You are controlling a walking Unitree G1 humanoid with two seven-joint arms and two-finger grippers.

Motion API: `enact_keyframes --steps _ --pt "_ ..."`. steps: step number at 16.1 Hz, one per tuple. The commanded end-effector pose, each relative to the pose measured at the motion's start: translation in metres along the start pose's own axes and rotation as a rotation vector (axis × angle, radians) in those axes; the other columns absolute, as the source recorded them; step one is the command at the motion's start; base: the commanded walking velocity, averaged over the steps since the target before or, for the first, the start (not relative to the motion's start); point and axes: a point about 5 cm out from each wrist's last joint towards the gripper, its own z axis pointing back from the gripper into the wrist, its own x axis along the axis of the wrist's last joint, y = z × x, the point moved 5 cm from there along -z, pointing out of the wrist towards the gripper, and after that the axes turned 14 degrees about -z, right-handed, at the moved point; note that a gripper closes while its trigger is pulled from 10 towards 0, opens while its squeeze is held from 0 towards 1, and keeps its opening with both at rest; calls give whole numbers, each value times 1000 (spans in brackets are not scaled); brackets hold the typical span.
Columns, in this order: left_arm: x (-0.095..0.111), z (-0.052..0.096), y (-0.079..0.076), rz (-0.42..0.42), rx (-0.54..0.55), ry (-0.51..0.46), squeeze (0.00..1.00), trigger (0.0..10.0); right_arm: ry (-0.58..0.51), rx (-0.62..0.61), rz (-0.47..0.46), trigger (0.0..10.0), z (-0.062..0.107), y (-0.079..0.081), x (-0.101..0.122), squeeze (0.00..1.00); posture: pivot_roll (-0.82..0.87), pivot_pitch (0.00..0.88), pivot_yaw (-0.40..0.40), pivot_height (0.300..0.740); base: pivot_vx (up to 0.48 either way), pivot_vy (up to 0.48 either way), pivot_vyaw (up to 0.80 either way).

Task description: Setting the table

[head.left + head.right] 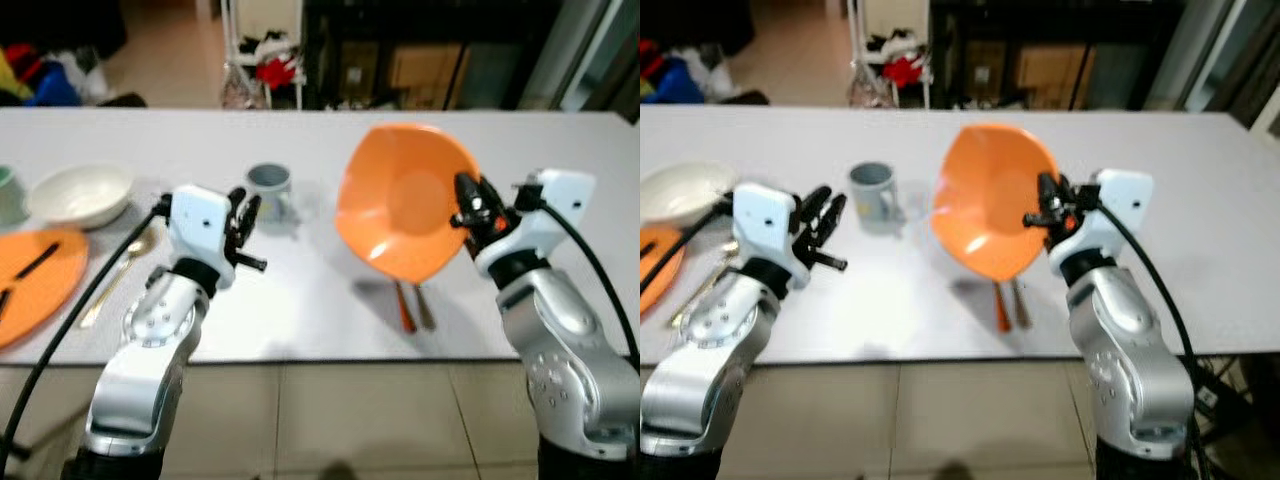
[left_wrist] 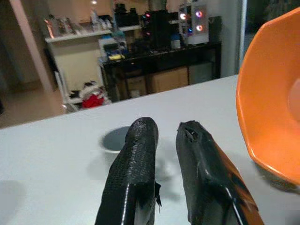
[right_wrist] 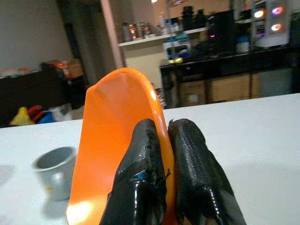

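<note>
The orange bowl (image 1: 405,213) is pinched at its rim by my right gripper (image 1: 468,208), fingers closed on it, tilted up above the table's (image 1: 560,160) middle, over cutlery (image 1: 412,306) near the front edge. My left gripper (image 1: 243,222), slightly parted, holds nothing beside the grey cup (image 1: 269,189). Next I judge: level and lower it.

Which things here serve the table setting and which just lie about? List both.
Job:
orange bowl, tilted, gripped at its rim by the right gripper
grey mug
white bowl
orange plate
spoon
utensils under the orange bowl

Lying about:
red heap on the floor
boxes on the shelf
</note>
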Motion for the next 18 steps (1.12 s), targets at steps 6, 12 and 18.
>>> enact_keyframes --steps 6,12,18 --pt "4 0 -3 -10 -19 -16 0 10000 -42 -3 3 10000 -1 0 11 0 112 0 5 740 343 0 0" --pt "4 0 -2 -12 -15 -16 0 10000 -45 -3 -6 10000 -5 -2 12 0 115 0 5 740 343 0 0" --pt "9 -4 -4 -12 -60 -49 0 10000 15 28 -164 10000 -42 -23 16 0 108 0 25 740 53 0 0"
